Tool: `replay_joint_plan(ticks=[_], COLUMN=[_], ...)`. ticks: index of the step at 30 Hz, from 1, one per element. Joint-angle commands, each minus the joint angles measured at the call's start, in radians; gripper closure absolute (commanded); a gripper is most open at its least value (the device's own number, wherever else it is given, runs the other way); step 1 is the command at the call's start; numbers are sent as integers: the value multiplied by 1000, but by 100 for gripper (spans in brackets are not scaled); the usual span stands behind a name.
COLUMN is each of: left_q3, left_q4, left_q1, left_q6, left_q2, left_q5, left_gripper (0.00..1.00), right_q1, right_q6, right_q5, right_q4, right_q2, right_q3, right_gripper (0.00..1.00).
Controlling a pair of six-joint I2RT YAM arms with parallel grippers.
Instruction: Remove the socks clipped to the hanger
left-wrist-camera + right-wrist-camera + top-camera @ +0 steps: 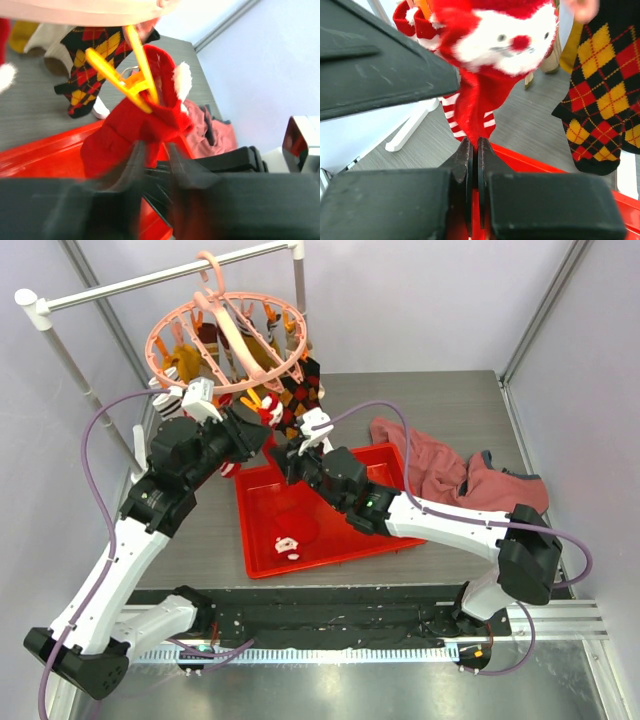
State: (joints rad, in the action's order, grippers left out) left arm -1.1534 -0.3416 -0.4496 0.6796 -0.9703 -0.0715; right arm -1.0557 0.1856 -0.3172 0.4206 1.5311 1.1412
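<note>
Pegs (pixel 272 312) on the round pink hanger (pixel 152 345), which hooks over the white rail (pixel 150 280), hold the socks (pixel 303 390); one red sock (pixel 150 115) with a white face hangs from a yellow peg (pixel 125 75) at the near side of the hanger. Below the hanger, the left gripper (pixel 156 150) is opening around the lower part of this red sock, and the right gripper (pixel 472 147) is pressed closed on its bottom tip. One loose sock (pixel 288 545) lies in the red tray (pixel 262 505) on the table below the hanger.

Top cam overhead, rear; wrist cams close-up, share argyle sock (pixel 90 70).
</note>
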Motion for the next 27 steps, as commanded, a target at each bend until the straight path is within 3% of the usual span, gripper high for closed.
replay_joint_plan(ticks=[1,2,3,8,16,21,27], left_q3=[-40,-49,-61,-72,-173,-226,-278], left_q4=[-17,-31,-52,-57,-100,-74,-135], left_q1=[2,2,2,3,3,3,3], left_q6=[-2,0,5,14,14,-32,-49], left_q2=[27,28,30,51,-25,-74,-120], left_q5=[61,65,132,232,308,276,282], left_gripper=[56,43,38,23,24,26,29], right_q1=[-3,-1,-1,-3,-1,-6,-76], right_q6=[3,5,3,8,9,0,-125], right_q5=[-23,-22,-17,3,18,20,-127], right_q4=[122,130,135,133,133,121,95], right_q2=[-69,-74,-78,-77,-78,-81,-109], right_q3=[-40,-47,-52,-55,-54,-52,-47], right_gripper=[99,99,99,99,99,99,99])
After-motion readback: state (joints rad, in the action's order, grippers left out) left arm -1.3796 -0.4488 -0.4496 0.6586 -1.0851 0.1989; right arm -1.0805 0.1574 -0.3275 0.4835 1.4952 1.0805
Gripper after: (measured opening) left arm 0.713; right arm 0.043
